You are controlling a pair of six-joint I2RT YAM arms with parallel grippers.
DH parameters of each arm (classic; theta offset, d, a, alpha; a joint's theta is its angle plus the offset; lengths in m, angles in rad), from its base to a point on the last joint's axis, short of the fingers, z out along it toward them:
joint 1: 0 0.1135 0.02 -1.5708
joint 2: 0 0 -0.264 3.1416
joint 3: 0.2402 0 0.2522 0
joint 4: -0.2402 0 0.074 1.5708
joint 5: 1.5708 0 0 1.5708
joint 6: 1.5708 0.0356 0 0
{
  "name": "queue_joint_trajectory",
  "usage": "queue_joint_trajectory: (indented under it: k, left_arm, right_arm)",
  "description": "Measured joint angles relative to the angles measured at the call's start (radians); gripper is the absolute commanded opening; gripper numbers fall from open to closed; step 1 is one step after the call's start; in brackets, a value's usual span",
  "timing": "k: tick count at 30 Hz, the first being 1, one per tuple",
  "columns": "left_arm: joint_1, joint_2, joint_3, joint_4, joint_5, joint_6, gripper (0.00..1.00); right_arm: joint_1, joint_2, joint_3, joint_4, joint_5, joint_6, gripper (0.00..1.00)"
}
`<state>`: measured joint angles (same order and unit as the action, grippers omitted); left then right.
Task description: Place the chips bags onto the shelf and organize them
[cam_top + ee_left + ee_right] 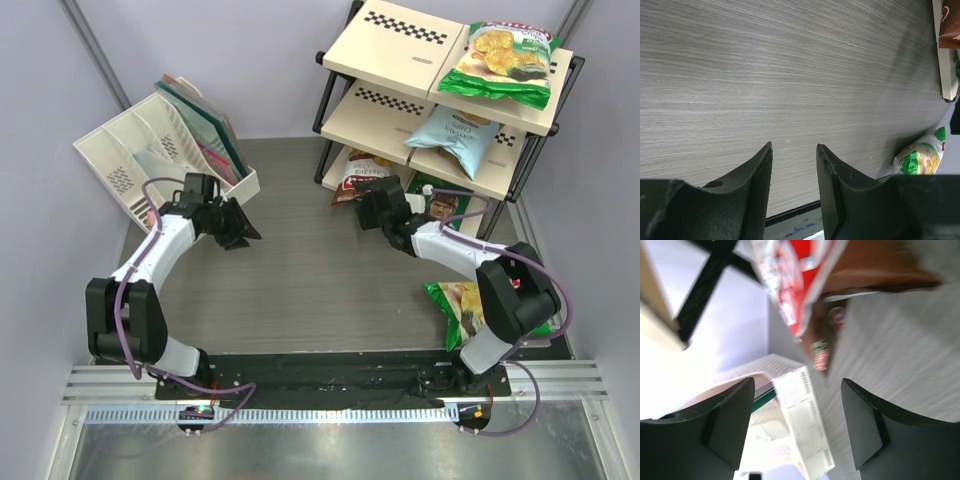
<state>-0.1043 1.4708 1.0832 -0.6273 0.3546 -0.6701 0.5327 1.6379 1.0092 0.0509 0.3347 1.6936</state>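
The shelf [395, 45] stands at the back right. One green-and-white chips bag [505, 62] lies on its top board and the light blue bag [455, 135] on the middle board. The dark brown bag [360, 172] lies on the bottom tier, hanging over its front edge. A second green-and-white bag [465, 310] lies on the table by the right arm's base. My right gripper [366, 205] is open and empty just in front of the brown bag [810, 280]. My left gripper [240, 228] is open and empty, low over the table [790, 75] at the left.
A white slotted organizer [150, 150] holding flat folders stands at the back left, close behind the left gripper; it also shows in the right wrist view [805, 425]. The left wrist view shows the green bag [922, 155] and the shelf's bottom board [946, 65] at its right edge.
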Motion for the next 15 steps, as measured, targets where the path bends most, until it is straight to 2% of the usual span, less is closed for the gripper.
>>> queue_joint_trajectory:
  k: [4, 8, 10, 11, 12, 13, 15]
  left_arm:
    - [-0.001, 0.022, 0.011, -0.001, 0.005, -0.002, 0.41]
    - [-0.003, 0.032, 0.026, -0.009, 0.005, -0.002, 0.41]
    - [-0.005, 0.030, 0.031, -0.010, 0.005, -0.002, 0.42]
    - [-0.005, 0.029, 0.031, -0.012, 0.005, -0.002, 0.42]
    - [-0.005, 0.026, 0.030, -0.016, 0.005, -0.003, 0.42]
    - [-0.006, 0.023, 0.029, -0.018, 0.005, -0.003, 0.42]
    - [-0.009, 0.006, 0.019, -0.020, 0.005, -0.005, 0.42]
  right_arm:
    - [0.000, 0.001, 0.007, 0.064, -0.034, -0.048, 0.74]
    - [-0.003, 0.089, 0.044, 0.099, -0.068, -0.070, 0.71]
    - [-0.005, 0.137, 0.066, 0.105, -0.076, -0.076, 0.54]
    - [-0.005, 0.159, 0.076, 0.106, -0.075, -0.080, 0.37]
    - [-0.005, 0.182, 0.084, 0.106, -0.074, -0.080, 0.30]
    - [-0.005, 0.195, 0.087, 0.106, -0.070, -0.088, 0.16]
    - [-0.005, 0.229, 0.110, 0.105, -0.059, -0.089, 0.06]
